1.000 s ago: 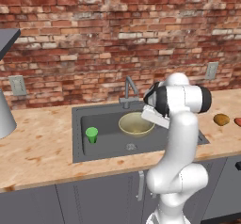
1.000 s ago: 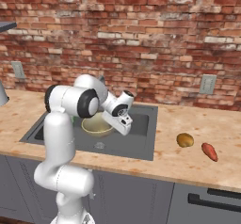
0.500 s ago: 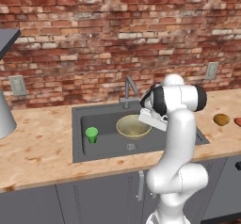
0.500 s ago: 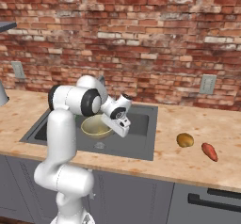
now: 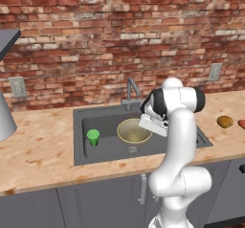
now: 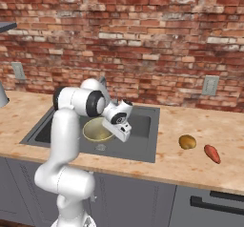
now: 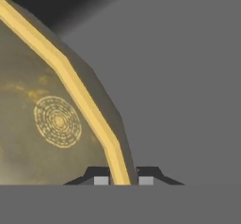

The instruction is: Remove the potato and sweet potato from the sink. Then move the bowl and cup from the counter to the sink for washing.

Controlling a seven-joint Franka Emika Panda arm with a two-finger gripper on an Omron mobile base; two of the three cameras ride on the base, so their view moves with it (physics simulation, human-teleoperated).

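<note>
Fingers (image 7: 101, 180) pinch the speckled olive bowl's (image 7: 52, 124) smooth pale rim.

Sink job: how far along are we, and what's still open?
Done: the potato and sweet potato lie on the counter right of the sink, and the cup stands in the basin. In hand: the gripper is shut on the bowl rim, over the basin. Left: release the bowl and pull clear.

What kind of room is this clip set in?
A kitchen, rendered rather than real: a dark sink with a tap set in a wood-look counter, cabinet fronts below, and a brick wall behind.
</note>
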